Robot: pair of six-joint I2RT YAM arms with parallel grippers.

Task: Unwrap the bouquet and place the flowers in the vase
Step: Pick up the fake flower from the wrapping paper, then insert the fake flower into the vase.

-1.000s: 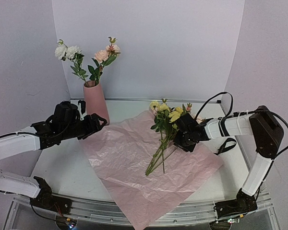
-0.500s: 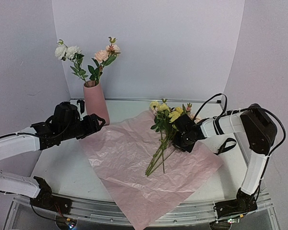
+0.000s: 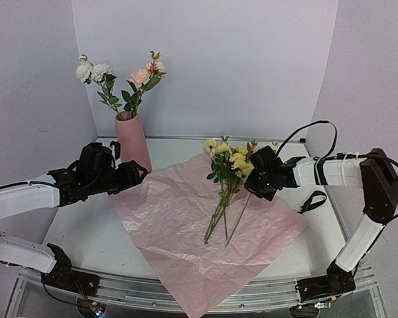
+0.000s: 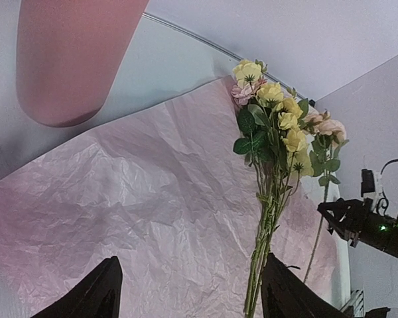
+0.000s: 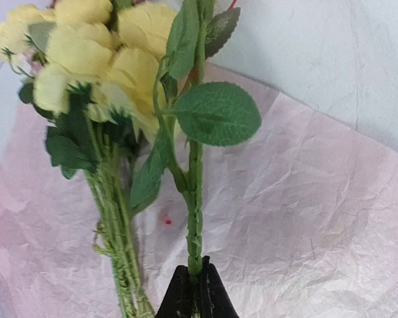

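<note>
The bouquet lies unwrapped: its flowers (image 3: 227,165) rest in a bunch on the flat crinkled pink paper (image 3: 186,225). My right gripper (image 3: 255,184) is shut on one green stem (image 5: 195,199), clamped between its fingertips (image 5: 194,288). That stem is lifted and slants down to the paper, apart from the other stems (image 5: 116,245). The pink vase (image 3: 131,140) stands at the back left and holds a few cream and peach blooms (image 3: 123,76). My left gripper (image 3: 136,173) hovers open beside the vase (image 4: 73,59) over the paper's left edge. Its fingertips (image 4: 99,295) hold nothing.
White walls close in the back and both sides. A black cable loop (image 3: 312,199) hangs by my right arm at the paper's right corner. The paper overhangs the table's near edge (image 3: 199,301). The bunch (image 4: 272,119) lies between both grippers.
My right gripper has shut on one stem and drawn it up and to the right, away from the bunch. The left arm has crept slightly right, still open.
</note>
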